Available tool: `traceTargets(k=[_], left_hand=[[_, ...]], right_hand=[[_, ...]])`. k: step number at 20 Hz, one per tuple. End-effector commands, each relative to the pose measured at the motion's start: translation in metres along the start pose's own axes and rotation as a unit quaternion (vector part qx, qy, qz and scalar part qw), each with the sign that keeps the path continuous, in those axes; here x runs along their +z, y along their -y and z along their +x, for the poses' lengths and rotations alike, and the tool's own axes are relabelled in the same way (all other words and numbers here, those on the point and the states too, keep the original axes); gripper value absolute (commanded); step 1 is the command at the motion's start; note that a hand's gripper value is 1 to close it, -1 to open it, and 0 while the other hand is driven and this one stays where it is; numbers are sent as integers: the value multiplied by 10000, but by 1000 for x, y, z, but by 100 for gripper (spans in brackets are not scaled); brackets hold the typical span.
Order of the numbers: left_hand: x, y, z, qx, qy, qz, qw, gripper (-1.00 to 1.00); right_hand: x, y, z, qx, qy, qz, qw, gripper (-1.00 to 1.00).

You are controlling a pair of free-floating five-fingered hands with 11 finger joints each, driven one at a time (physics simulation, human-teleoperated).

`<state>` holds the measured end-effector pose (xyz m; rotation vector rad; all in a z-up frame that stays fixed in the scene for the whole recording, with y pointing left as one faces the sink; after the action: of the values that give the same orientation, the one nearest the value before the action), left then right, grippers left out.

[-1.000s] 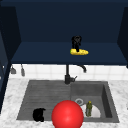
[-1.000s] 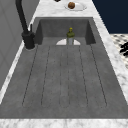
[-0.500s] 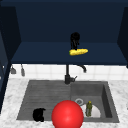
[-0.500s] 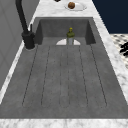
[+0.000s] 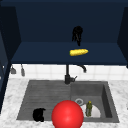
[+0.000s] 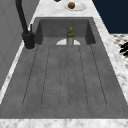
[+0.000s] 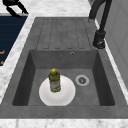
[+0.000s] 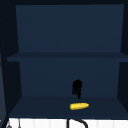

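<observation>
Up in the cabinet, the right hand point(image 5: 77, 35) hangs just above the corn cob point(image 5: 78, 52).
Its fingers point down, loosely straight, gripping nothing; the cob lies on the bottom shelf point(image 5: 37, 53), near the front edge, apart from the fingertips. The left hand point(image 5: 38, 114) floats at the sink's point(image 5: 45, 92) front left corner, its fingers too dark to read. A green bottle point(image 7: 54, 80) stands upright on a white plate point(image 7: 67, 96) in the basin, beside the drain point(image 7: 82, 80).
</observation>
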<state>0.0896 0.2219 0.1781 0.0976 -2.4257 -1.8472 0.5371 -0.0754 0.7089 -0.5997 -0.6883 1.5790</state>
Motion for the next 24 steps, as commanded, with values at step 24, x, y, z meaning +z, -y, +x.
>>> traceTargets(k=[24], left_hand=[[0,0,0,0,0,0,10000,0]], right_hand=[[157,-90,-6,328,-148,-1822,9826,-100]])
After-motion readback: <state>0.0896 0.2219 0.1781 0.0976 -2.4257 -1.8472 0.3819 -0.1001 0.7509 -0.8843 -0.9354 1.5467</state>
